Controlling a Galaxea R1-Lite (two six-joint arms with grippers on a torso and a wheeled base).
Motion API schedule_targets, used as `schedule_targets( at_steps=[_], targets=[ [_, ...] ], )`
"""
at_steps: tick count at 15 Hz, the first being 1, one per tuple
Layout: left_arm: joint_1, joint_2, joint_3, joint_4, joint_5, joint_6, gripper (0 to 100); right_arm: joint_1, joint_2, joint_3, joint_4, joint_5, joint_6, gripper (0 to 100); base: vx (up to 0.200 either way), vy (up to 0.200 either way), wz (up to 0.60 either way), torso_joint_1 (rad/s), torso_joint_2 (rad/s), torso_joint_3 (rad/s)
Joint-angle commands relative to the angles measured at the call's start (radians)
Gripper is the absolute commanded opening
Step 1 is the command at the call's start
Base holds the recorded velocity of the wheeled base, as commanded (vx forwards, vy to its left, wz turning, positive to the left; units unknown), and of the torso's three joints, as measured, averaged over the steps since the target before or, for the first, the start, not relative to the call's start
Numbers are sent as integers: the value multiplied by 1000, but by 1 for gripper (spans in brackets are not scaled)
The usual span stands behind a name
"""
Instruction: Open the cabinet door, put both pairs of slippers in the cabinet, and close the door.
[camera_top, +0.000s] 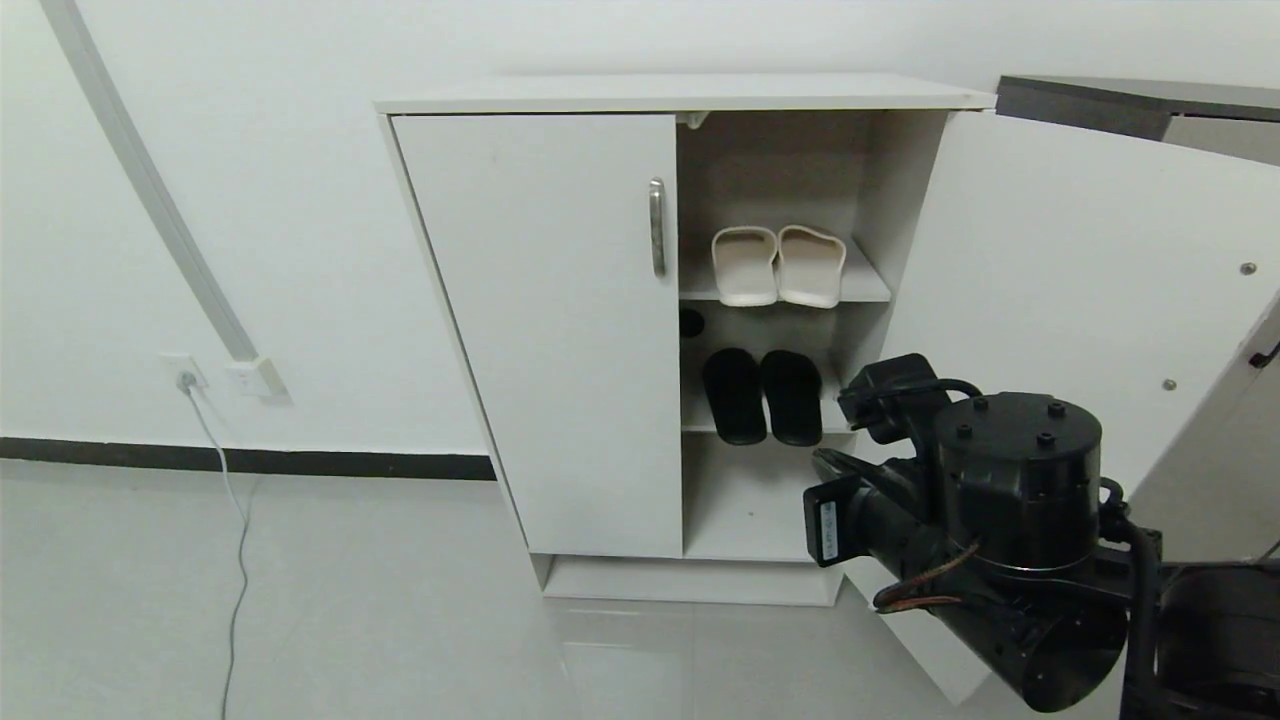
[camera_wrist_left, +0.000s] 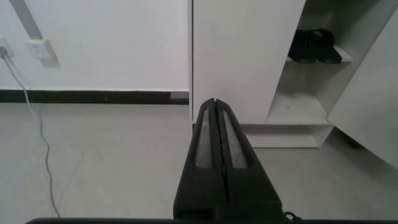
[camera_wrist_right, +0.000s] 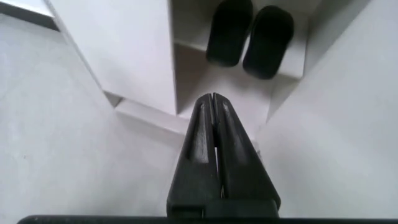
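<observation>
White wall (camera_top: 250, 150) ahead of left end effector (camera_wrist_left: 214, 102), black baseboard (camera_top: 240, 460) along its foot. Glossy grey tile floor (camera_top: 300, 600) beneath. Wall socket (camera_top: 182, 375) w/ grey cable (camera_top: 235, 540) well to its left; white conduit (camera_top: 140, 170) slants up nearby. Dark grey furniture top (camera_top: 1140, 100) far to its right.

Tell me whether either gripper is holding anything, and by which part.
Nothing is held. The left gripper and the right gripper are both shut and empty; the white slippers and black slippers lie in the cabinet.
</observation>
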Motion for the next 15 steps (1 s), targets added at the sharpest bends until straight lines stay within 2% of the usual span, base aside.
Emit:
schedule_targets(
  at_steps=[1,15],
  targets=[
    [0,1,0,-2,0,-1,0,0,4,0,-1,-1,0,0,0,0,0,0,0,0],
    [0,1,0,0,2,-1,0,-2,16,5,-10,-4,-2,0,0,0,0,1,-12,-15]
  ],
)
